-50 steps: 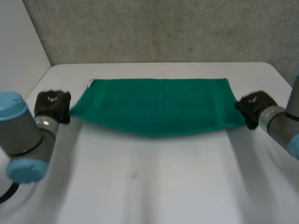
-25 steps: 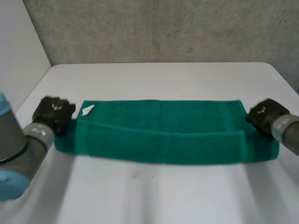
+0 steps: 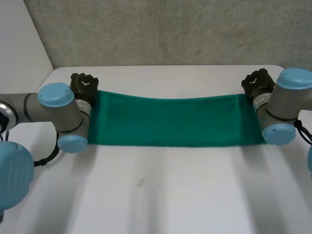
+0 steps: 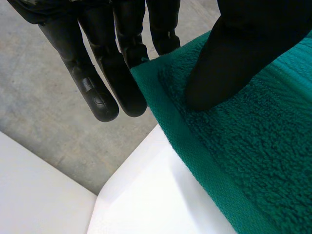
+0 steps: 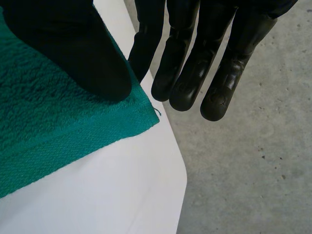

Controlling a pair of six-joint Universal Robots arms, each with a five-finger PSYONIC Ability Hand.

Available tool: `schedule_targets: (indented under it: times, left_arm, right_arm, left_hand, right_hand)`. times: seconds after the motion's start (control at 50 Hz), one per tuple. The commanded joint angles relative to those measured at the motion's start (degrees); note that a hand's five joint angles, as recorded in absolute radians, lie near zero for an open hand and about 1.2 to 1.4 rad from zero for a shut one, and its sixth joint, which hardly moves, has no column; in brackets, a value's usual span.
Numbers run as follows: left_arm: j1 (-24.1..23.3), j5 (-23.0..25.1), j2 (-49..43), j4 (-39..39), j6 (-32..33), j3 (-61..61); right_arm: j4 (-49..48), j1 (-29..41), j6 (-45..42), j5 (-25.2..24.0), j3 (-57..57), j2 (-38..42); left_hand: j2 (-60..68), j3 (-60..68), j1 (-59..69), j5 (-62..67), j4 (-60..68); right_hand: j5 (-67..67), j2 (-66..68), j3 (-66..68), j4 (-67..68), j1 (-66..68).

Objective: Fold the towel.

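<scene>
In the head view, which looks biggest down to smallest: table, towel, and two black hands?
1. White table
2. green terry towel
3. black left hand and black right hand, which look alike, so tied.

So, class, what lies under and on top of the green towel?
The white table lies under the towel. The left hand and right hand each pinch a far corner, thumb on top, fingers beneath. Anything under the cloth is hidden.

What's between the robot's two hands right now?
The green towel spans from left hand to right hand, nothing else, per the head view.
</scene>
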Motion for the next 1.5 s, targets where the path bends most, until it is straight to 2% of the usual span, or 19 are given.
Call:
schedule_targets:
  times: [0.02,0.04,0.06,0.08,0.12,0.14,0.26,0.36,0.46,0.6,0.62,0.78,0.92,1.0,1.06,1.08,1.22,1.34,1.5]
  left_arm:
    - [0.0,2.1,-5.2,0.0,0.1,4.9]
    - [0.0,2.7,-5.6,0.0,0.0,4.9]
    - [0.0,3.2,-5.7,0.0,0.1,4.7]
    - [0.0,4.0,-5.7,0.0,0.1,4.1]
    - [-0.2,4.6,-5.5,0.0,0.1,3.1]
    - [-0.3,4.7,-5.2,0.1,0.1,2.4]
    - [-1.0,4.8,1.9,2.0,0.8,-4.9]
    - [-1.0,4.4,8.2,4.0,0.8,-10.8]
    - [-0.7,4.4,18.5,4.3,-0.2,-21.4]
    - [-0.1,4.6,25.9,3.9,-3.8,-31.7]
    - [0.0,4.7,28.2,3.9,-6.5,-35.2]
    - [0.2,5.1,31.0,3.9,-14.2,-42.6]
    - [0.3,5.1,31.0,3.9,-15.0,-44.1]
    - [0.2,5.1,31.0,3.9,-15.2,-44.2]
    - [0.0,5.0,31.0,3.9,-15.2,-44.3]
    - [0.0,5.0,31.0,3.9,-15.2,-44.3]
    - [0.2,5.0,31.0,3.8,-15.2,-44.3]
    - [0.3,5.1,31.1,3.8,-15.2,-45.5]
    - [0.7,5.1,32.8,3.8,-15.2,-47.2]
  right_arm:
    - [0.9,0.1,0.0,0.3,-9.7,7.0]
    - [0.9,0.2,0.0,0.4,-10.3,7.5]
    - [1.0,0.3,0.0,0.5,-10.7,7.8]
    - [1.0,0.3,0.1,0.7,-11.0,8.1]
    - [1.1,0.7,0.2,1.4,-11.3,8.1]
    - [1.1,1.1,0.8,1.8,-11.5,8.0]
    - [1.7,1.1,7.8,2.0,-9.1,4.8]
    - [3.1,0.3,15.9,1.1,-0.3,-6.7]
    - [4.0,-0.2,21.1,-3.5,12.1,-18.0]
    - [9.8,-4.8,22.0,-8.9,23.8,-25.6]
    - [11.4,-5.7,22.1,-9.2,25.7,-26.0]
    - [14.1,-9.1,22.0,-10.1,32.7,-25.9]
    - [12.9,-10.7,22.0,-12.5,33.4,-23.7]
    - [9.3,-11.9,21.9,-14.4,32.3,-18.7]
    - [9.0,-12.0,21.9,-14.5,32.0,-18.4]
    - [8.6,-13.1,21.8,-14.5,30.7,-17.1]
    - [8.7,-16.2,21.8,-12.9,28.8,-16.1]
    - [8.6,-23.4,19.6,-9.5,27.4,-17.5]
    - [9.1,-27.0,10.3,-7.4,23.1,-19.1]
  left_hand:
    - [11.4,11.6,15.4,13.9,11.4]
    - [11.4,11.6,15.4,13.9,11.4]
    - [11.4,11.6,15.4,13.9,11.4]
    - [-1.8,-1.5,2.3,0.8,-1.7]
    - [-40.9,-40.6,-36.9,-38.3,-40.8]
    - [-58.6,-58.4,-54.6,-56.1,-58.6]
    - [-58.6,-58.4,-54.6,-56.1,-58.6]
    - [-58.6,-58.4,-54.6,-56.1,-58.6]
    - [-58.6,-58.4,-54.6,-56.1,-58.6]
    - [-58.6,-58.4,-54.6,-56.1,-58.6]
    - [-58.6,-58.4,-54.6,-56.1,-58.6]
    - [-58.6,-58.4,-54.6,-56.1,-58.6]
    - [-58.6,-58.4,-54.6,-56.1,-58.6]
    - [-58.6,-58.4,-54.6,-56.1,-58.6]
    - [-58.6,-58.4,-54.6,-56.1,-58.6]
    - [-58.6,-58.4,-54.6,-56.1,-58.6]
    - [-58.6,-58.4,-54.6,-56.1,-58.6]
    - [-58.6,-58.4,-54.6,-56.1,-58.6]
    - [-58.6,-58.4,-54.6,-56.1,-58.6]
  right_hand:
    - [12.7,12.8,12.2,11.8,23.9]
    - [12.7,12.8,12.2,11.8,23.9]
    - [0.4,0.5,-0.1,-0.4,11.6]
    - [-20.5,-20.4,-21.0,-21.4,-9.3]
    - [-57.3,-57.2,-57.8,-58.2,-46.1]
    - [-57.3,-57.2,-57.8,-58.2,-46.1]
    - [-57.3,-57.2,-57.8,-58.2,-46.1]
    - [-57.3,-57.2,-57.8,-58.2,-46.1]
    - [-57.3,-57.2,-57.8,-58.2,-46.1]
    - [-55.6,-55.5,-56.1,-56.4,-44.4]
    - [-52.7,-52.6,-53.2,-53.6,-41.5]
    - [-47.0,-46.9,-47.5,-47.8,-35.8]
    - [-41.2,-41.2,-41.8,-42.1,-30.1]
    - [-23.6,-23.6,-24.1,-24.5,-12.5]
    - [-19.0,-19.0,-19.5,-19.9,-7.9]
    - [12.4,12.5,11.9,11.5,23.6]
    - [12.7,12.8,12.2,11.8,23.9]
    - [12.7,12.8,12.2,11.8,23.9]
    - [12.7,12.8,12.2,11.8,23.9]
